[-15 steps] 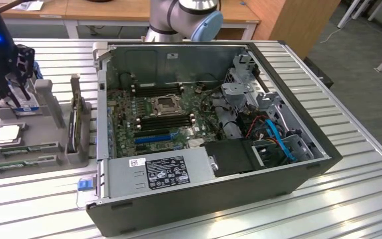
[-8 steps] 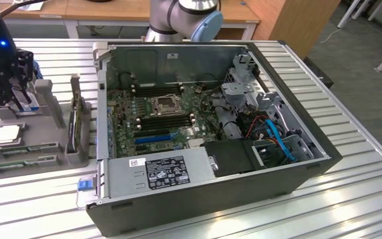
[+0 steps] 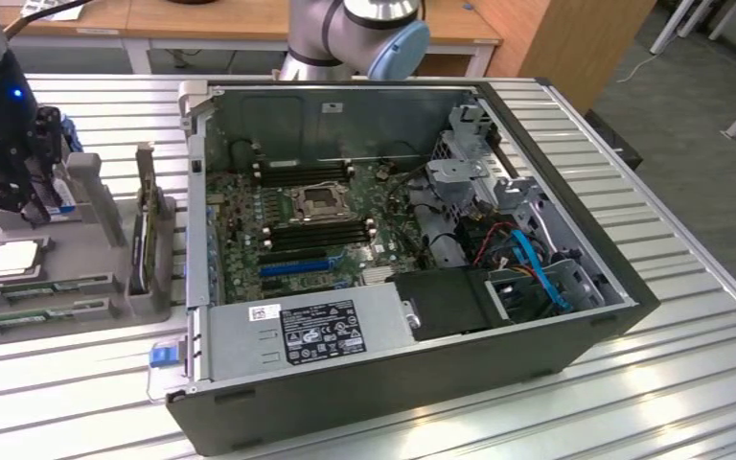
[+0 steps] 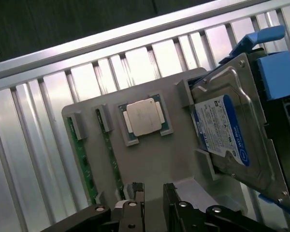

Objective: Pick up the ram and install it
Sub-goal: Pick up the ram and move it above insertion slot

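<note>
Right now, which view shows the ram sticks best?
The wrist view: from above, both ram sticks run clearly across the grey holder. In the exterior view the ram sticks are thin strips at the holder's edge.

From high and well back, the exterior camera looks down at an angle over the table (image 3: 675,383) and open computer case (image 3: 471,374); the wrist camera faces down, close above the grey parts holder (image 3: 93,196) (image 4: 154,164) at the exterior view's left, their shared ground
</note>
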Tool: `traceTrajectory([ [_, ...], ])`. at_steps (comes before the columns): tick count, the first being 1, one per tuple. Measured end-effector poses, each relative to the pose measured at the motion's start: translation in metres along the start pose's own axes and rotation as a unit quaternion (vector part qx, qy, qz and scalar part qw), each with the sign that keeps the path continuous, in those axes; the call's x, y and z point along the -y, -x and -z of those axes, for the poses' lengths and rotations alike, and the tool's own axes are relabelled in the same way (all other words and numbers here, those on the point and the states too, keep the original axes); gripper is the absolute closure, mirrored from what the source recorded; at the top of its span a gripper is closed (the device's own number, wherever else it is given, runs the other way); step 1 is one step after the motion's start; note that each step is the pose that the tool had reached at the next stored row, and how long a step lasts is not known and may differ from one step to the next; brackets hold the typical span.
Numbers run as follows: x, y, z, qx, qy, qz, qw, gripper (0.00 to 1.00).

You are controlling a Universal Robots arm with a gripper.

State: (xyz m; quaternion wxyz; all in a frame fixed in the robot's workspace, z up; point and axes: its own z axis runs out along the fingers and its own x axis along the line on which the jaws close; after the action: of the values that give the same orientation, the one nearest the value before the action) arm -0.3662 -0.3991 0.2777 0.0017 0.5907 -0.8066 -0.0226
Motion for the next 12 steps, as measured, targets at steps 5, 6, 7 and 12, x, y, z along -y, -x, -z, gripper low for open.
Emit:
traceTrajectory([
  [5,0.0041,-0.014,-0.0009,-0.0002,0.0001,0.006,1.0,0.7],
  [6,0.0053,-0.018,-0.0011,-0.0002,0.0001,0.006,1.0,0.7],
  [7,0.0063,-0.021,-0.0012,-0.0003,0.0002,0.007,1.0,0.7],
  [12,0.0081,-0.027,-0.0046,-0.0011,0.0008,0.028,0.9996,0.7],
])
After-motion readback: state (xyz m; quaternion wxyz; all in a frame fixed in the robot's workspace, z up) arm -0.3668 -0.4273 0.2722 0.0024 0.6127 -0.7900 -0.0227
